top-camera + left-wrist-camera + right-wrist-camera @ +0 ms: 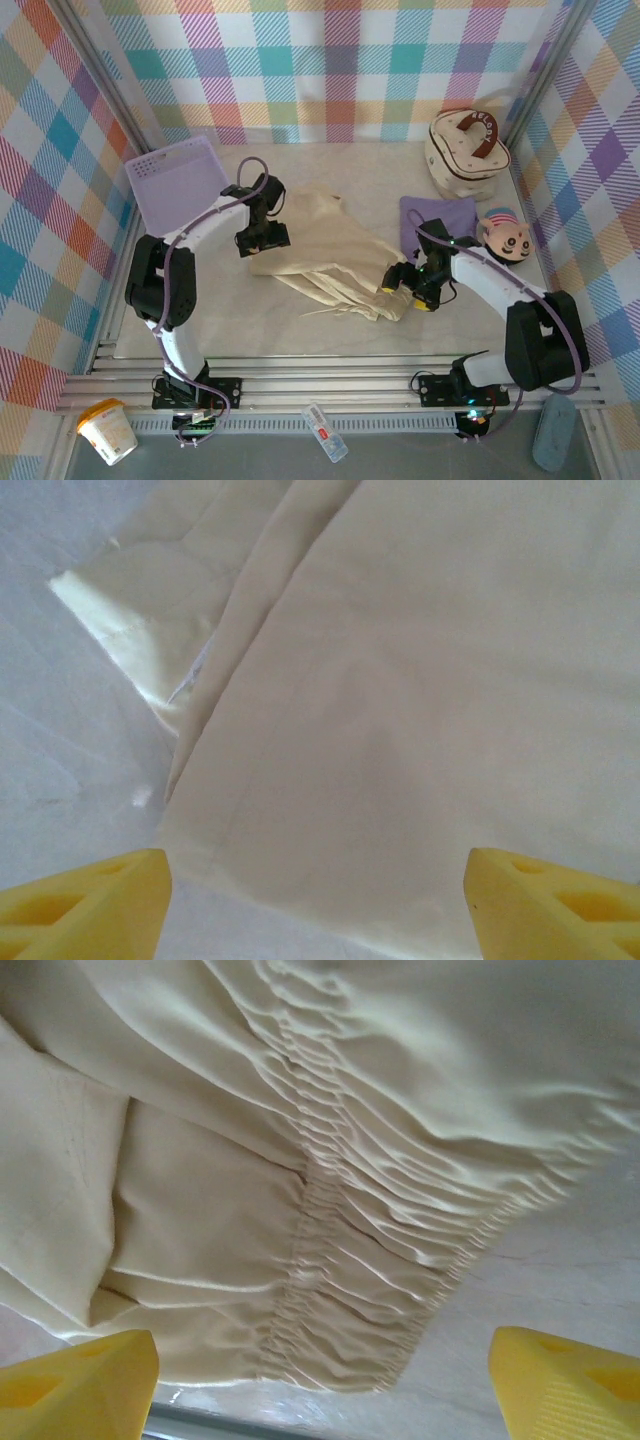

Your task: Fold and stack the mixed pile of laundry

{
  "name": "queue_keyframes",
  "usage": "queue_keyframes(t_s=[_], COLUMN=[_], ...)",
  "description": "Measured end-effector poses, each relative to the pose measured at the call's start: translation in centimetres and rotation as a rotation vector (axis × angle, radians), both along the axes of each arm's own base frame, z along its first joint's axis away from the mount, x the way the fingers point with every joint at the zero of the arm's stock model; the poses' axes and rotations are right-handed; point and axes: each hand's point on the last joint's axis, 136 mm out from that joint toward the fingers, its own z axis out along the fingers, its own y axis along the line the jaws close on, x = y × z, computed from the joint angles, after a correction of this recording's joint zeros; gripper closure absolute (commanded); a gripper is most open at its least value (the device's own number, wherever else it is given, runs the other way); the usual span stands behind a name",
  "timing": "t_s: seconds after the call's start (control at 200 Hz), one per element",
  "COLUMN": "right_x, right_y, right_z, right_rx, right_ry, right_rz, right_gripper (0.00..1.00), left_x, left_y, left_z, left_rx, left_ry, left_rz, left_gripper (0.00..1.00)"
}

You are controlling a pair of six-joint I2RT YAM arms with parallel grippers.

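Yellow-fingered left claw held spread wide, nothing gripped, over hem edge of beige-cream soft cloth garment, laid out at tabletop centre. Right claw likewise parted, empty, poised above gathered elastic waistband at garment's 4 o'clock; opposite ends likely targeted for fold. Lavender-purple cloth T-shirt set aside at 2 o'clock, apparently folded.

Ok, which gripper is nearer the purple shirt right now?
Right. The right gripper is at the near-right edge of the beige garment, just in front of the purple shirt. The left gripper is at the garment's left edge, across it from the shirt.
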Motion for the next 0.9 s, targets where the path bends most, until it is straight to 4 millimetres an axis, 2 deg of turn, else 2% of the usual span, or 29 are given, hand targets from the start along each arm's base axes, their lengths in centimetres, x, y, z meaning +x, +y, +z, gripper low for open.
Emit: queue_keyframes(t_s=[0.095, 0.17, 0.26, 0.33, 0.39, 0.45, 0.555, 0.59, 0.625, 0.695, 0.75, 0.905], right_x=[0.3, 0.5, 0.8, 1.5, 2.5, 3.8, 6.6, 7.4, 8.1, 9.0, 9.3, 8.8], right_y=[0.6, 0.9, 1.2, 1.4, 1.6, 1.7, 1.6, 1.4, 1.0, 0.0, -0.7, -1.5], right_z=[-1.1, -1.9, -2.8, -2.9, -2.6, -2.1, -1.0, -0.7, -0.5, -0.2, 0.0, 0.7], right_rx=[0.021, 0.032, 0.036, 0.036, 0.033, 0.021, -0.016, -0.033, -0.052, -0.087, -0.11, -0.134], right_ry=[0.035, 0.057, 0.086, 0.091, 0.078, 0.052, -0.007, -0.025, -0.041, -0.058, -0.064, -0.056], right_rz=[-0.01, -0.012, -0.02, -0.023, -0.026, -0.024, -0.011, -0.006, -0.001, 0.002, 0.008, 0.038], right_gripper=[0.26, 0.37, 0.47, 0.5, 0.51, 0.51, 0.47, 0.42, 0.38, 0.34, 0.3, 0.24], left_x=[1.5, 2.5, 2.5, 2.3, 1.3, -0.5, -5.1, -6.5, -7.7, -8.9, -8.7, -6.6], left_y=[-0.1, -0.5, -0.6, -0.6, -0.8, -0.8, -1.7, -2.2, -2.6, -3.3, -3.3, -1.8], left_z=[-1.7, -3.8, -6.1, -5.9, -6.1, -6.1, -6.0, -5.9, -5.6, -4.3, -2.8, 1.5], left_rx=[-0.006, -0.004, 0.01, 0.001, -0.021, -0.043, -0.084, -0.095, -0.107, -0.127, -0.141, -0.152], left_ry=[-0.008, 0.013, 0.053, 0.05, 0.056, 0.073, 0.138, 0.16, 0.177, 0.18, 0.147, 0.021], left_rz=[0.019, 0.03, 0.032, 0.036, 0.037, 0.045, 0.05, 0.048, 0.049, 0.053, 0.07, 0.131], left_gripper=[0.3, 0.4, 0.52, 0.54, 0.54, 0.54, 0.52, 0.48, 0.39, 0.25, 0.2, 0.19])
